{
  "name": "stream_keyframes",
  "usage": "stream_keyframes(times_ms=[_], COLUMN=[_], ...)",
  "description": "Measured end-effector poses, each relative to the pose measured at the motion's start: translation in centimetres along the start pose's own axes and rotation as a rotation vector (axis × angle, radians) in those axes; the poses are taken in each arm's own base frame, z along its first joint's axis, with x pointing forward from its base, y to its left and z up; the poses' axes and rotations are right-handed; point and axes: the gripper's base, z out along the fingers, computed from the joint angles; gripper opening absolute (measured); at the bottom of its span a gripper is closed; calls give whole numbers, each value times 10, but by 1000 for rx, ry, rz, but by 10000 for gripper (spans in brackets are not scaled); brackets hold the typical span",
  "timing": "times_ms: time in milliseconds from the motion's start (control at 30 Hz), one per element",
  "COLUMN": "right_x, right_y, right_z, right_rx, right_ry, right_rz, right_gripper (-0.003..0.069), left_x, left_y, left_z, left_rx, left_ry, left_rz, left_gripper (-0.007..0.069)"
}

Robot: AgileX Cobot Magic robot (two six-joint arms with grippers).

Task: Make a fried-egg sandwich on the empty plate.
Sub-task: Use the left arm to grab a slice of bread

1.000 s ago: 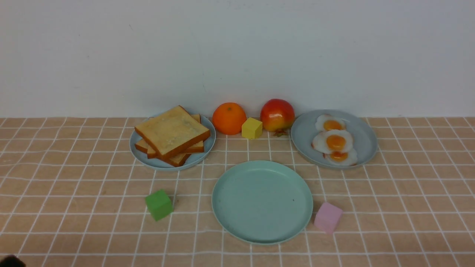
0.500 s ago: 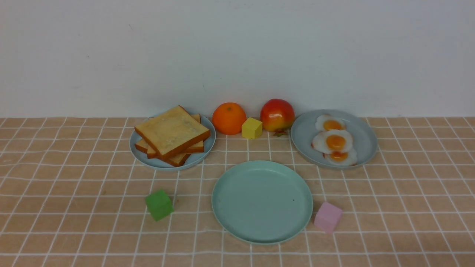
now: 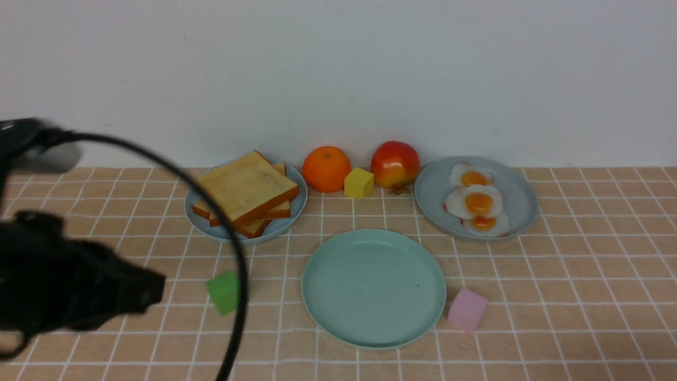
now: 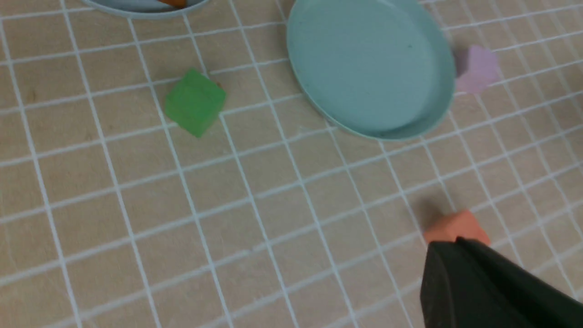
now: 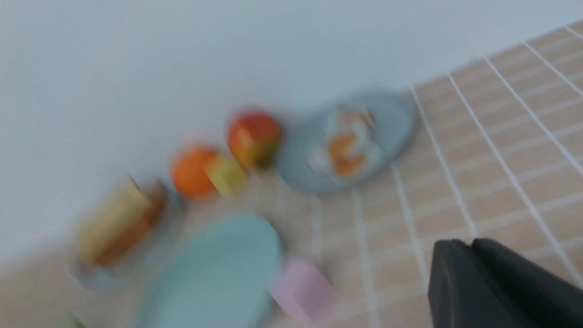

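The empty mint-green plate [image 3: 373, 288] lies at the front middle; it also shows in the left wrist view [image 4: 369, 68] and, blurred, in the right wrist view [image 5: 218, 273]. Stacked toast slices [image 3: 246, 193] lie on a pale blue plate [image 3: 297, 211] at the back left. Three fried eggs [image 3: 478, 202] lie on a grey-blue plate [image 3: 521, 196] at the back right. My left gripper [image 3: 156, 288] hovers at the front left, jaws together [image 4: 448, 246]; a small orange thing [image 4: 455, 228] shows just past its tip. My right gripper [image 5: 460, 246] looks shut and is out of the front view.
An orange [image 3: 326, 168], a yellow cube [image 3: 359, 182] and a red apple [image 3: 395, 164] stand by the back wall. A green cube [image 3: 225, 292] lies left of the mint plate, a pink cube [image 3: 467, 309] right of it. A black cable [image 3: 232, 248] arcs over the left.
My left arm and its cable have come into the front view from the left. The plates, toast, eggs and cubes have not moved.
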Motion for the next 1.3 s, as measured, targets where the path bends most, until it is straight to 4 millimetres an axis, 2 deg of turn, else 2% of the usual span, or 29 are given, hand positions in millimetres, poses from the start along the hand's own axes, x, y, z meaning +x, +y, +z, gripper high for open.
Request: stream_keyframes(times_ms=[33, 100, 167, 233, 300, 367, 467, 500, 567, 600, 633, 667, 733, 867, 967, 1167, 1233, 1300], right_x=[-5, -10, -14, -15, -16, -29, -62, -75, -84, -102, -110, -112, -125, -134, -136, -134, -133, -133], right_y=[1, 1, 1, 4, 10, 29, 61, 71, 80, 93, 99, 100, 110, 121, 125, 124, 124, 124], right_z=[0, -1, -1, -1, -3, -9, -16, -15, -13, -6, -1, 0, 11, 19, 20, 18, 17, 16], right_rx=[-15, -23, -29, -35, -47, -77, -86, -84, -76, -62, -56, -56, -66, -109, -142, -144, -144, -145], right_ry=[-59, -104, -153, -126, -79, 34, 218, 265, 351, 476, 543, 543, 677, 726, 724, 756, 763, 768], right_rz=[83, 130, 183, 178, 158, 75, -133, -201, -264, -350, -385, -392, -456, -482, -489, -494, -496, -497], right_gripper=[62, 64, 67, 70, 71, 71, 71, 71, 71, 71, 71, 71, 75, 77, 78, 79, 80, 82], left_x=[-8, -12, -25, -36, -44, -56, -80, -85, -93, -104, -109, -110, -123, -137, -145, -142, -139, -137], left_y=[4, 7, 14, 19, 20, 24, 30, 29, 30, 28, 27, 27, 29, 38, 49, 60, 64, 66], left_z=[16, 28, 52, 73, 81, 105, 133, 140, 151, 166, 174, 176, 197, 224, 250, 284, 293, 297], left_rx=[-15, -27, -57, -74, -78, -88, -117, -126, -143, -163, -173, -175, -198, -223, -227, -236, -246, -249], left_ry=[-5, 1, 14, 45, 54, 100, 143, 155, 171, 190, 203, 209, 243, 272, 299, 328, 331, 332], left_rz=[-4, 4, 51, 90, 108, 130, 190, 216, 255, 306, 326, 326, 350, 368, 428, 515, 530, 536], left_gripper=[-13, -13, -13, -13, -13, -13, -13, -13, -13, -13, -13, -13, -13, 17, 115, 353, 399, 414])
